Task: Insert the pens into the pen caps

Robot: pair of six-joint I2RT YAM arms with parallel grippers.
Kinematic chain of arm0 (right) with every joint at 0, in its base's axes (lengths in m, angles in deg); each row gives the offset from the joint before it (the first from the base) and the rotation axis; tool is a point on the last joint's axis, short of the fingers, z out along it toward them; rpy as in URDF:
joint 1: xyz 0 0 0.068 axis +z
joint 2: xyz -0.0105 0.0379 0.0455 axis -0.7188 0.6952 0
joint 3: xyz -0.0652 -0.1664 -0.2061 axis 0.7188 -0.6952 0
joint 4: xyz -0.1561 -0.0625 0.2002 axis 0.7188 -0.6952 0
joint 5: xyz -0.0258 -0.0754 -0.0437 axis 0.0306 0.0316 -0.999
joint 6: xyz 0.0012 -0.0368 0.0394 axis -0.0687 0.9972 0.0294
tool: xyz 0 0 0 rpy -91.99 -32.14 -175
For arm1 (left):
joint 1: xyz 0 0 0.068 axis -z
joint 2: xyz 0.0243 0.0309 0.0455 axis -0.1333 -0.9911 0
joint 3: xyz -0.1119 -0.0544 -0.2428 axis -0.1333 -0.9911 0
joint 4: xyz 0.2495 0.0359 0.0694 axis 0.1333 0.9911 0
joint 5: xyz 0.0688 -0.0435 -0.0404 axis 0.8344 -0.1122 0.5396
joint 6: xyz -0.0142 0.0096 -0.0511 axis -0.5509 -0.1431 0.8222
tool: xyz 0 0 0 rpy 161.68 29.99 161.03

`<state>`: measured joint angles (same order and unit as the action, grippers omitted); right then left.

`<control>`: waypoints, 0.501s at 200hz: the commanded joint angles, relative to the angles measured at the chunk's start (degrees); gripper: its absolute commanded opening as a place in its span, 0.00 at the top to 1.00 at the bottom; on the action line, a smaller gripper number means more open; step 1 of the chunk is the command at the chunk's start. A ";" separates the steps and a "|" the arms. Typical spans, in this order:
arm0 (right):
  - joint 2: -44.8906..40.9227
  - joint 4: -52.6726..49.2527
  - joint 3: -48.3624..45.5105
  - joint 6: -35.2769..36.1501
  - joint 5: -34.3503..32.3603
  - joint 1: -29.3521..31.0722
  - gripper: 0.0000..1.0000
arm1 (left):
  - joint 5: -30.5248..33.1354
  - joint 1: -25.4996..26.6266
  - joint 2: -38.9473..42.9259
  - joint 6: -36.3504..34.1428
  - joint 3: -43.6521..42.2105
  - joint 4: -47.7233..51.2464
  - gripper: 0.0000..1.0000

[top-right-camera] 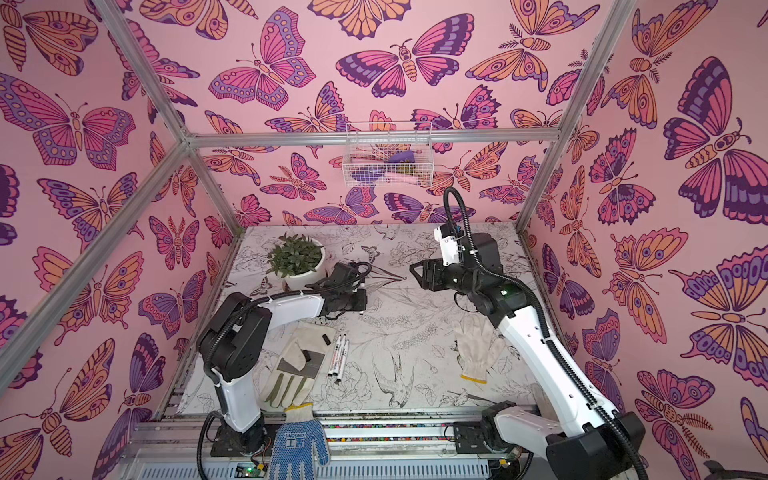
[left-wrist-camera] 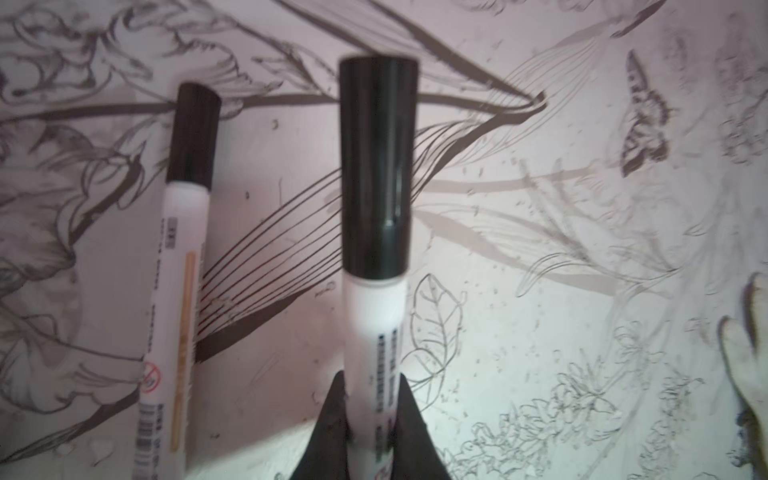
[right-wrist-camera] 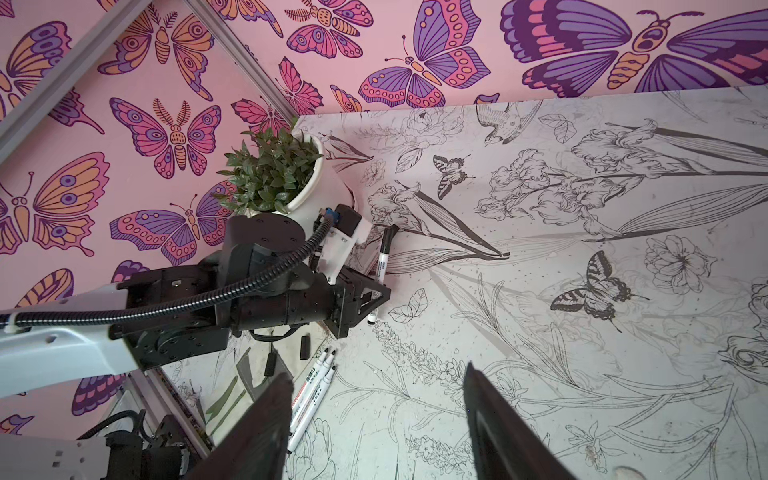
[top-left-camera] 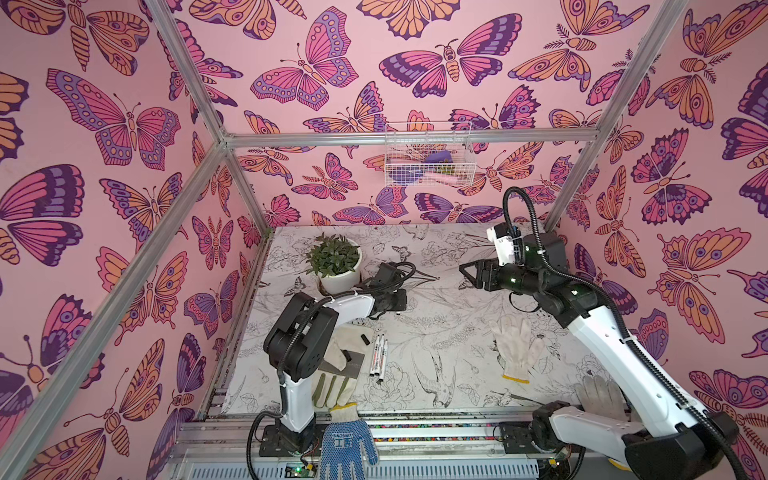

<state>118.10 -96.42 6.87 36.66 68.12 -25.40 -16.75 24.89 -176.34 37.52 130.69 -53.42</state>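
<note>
The left pincer is clamped tight on the white barrel of one capped pen, whose black cap sticks out ahead of the fingers over the table; whether that pen touches the surface cannot be told. Just beside it, roughly parallel, a second capped pen lies flat on the print. That makes two pens with caps on. Three uncapped pens lie side by side nearer the front, just beside the edge of a leather work glove. On that glove rest one loose pen cap and another loose cap; only these two loose ones can be seen. The right pincer hangs in the air on the right with its jaws spread wide and nothing between them. A potted plant stands close behind the left pincer, near the back-left corner. Four gloves show in all: the work glove partly under the left arm, a blue dotted glove over the front rail, a white knit glove under the right arm, and another pale glove at the front right. A wire basket hangs on the back wall. The middle of the table between the arms lies bare.
</note>
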 commanded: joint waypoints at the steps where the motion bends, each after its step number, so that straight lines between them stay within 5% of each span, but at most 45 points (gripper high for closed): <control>1: 0.01 -0.68 -0.34 0.40 -0.52 -0.16 0.33 | 2.03 -0.51 -1.94 -0.04 2.02 5.62 1.00; 25: -0.26 -0.82 -0.41 0.77 -0.59 -0.15 0.33 | 2.43 -0.56 -4.11 -0.06 4.09 7.88 1.00; 52: -0.63 -0.98 -0.63 1.10 -1.25 -0.16 0.34 | 3.21 -0.67 -5.81 0.33 6.41 10.51 0.90; 60: -0.77 -1.07 -0.65 1.51 -1.24 -0.13 0.35 | 3.62 -0.66 -6.08 0.44 6.70 11.06 0.79; 100: -1.28 -1.59 -0.57 2.22 -1.37 -0.10 0.36 | 5.17 -0.83 -6.81 1.61 7.40 12.30 0.69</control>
<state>118.01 -96.68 6.55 37.19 67.42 -25.40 -14.28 24.74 -181.28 38.02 137.88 -45.77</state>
